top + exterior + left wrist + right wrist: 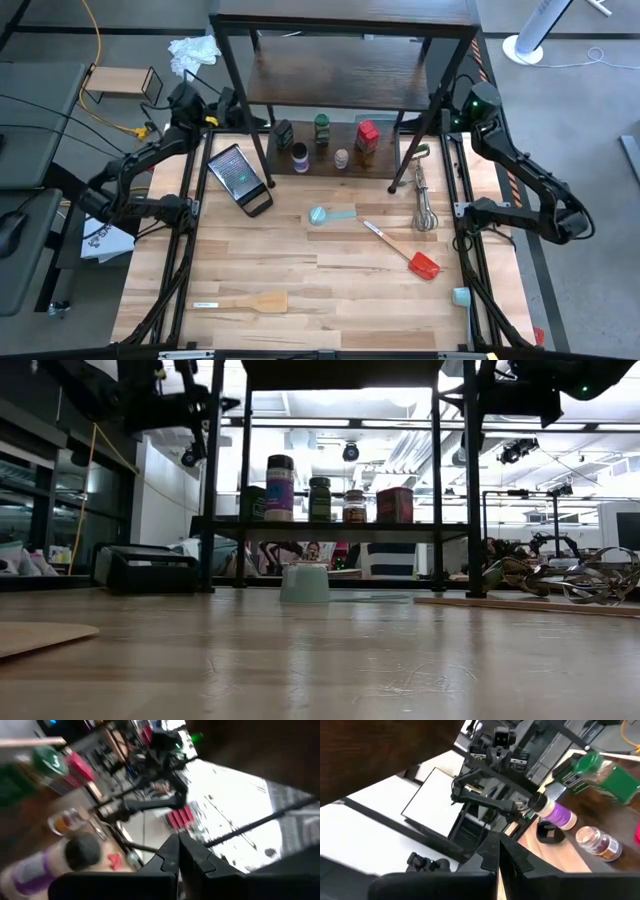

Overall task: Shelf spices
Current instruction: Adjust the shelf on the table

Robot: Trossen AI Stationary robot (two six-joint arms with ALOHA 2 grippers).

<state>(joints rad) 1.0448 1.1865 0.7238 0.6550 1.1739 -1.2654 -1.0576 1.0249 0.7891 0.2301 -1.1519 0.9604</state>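
Five small spice jars (322, 142) stand on the dark wooden three-tier shelf (300, 85); both clenched, empty grippers, left gripper (177, 851) and right gripper (498, 851), should withdraw without nudging them.

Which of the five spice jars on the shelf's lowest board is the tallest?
The white-labelled jar with the dark lid, second from the left in the low view; its lid rises above every neighbour's.

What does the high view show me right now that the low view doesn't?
Only the high view: the red spatula's head and the whole wooden spatula lying on the table. Only the low view: the jars' heights side-on and the room behind. Both: five spice jars on the shelf's bottom board, the pale blue cup, the wire whisk and parts of both raised arms.
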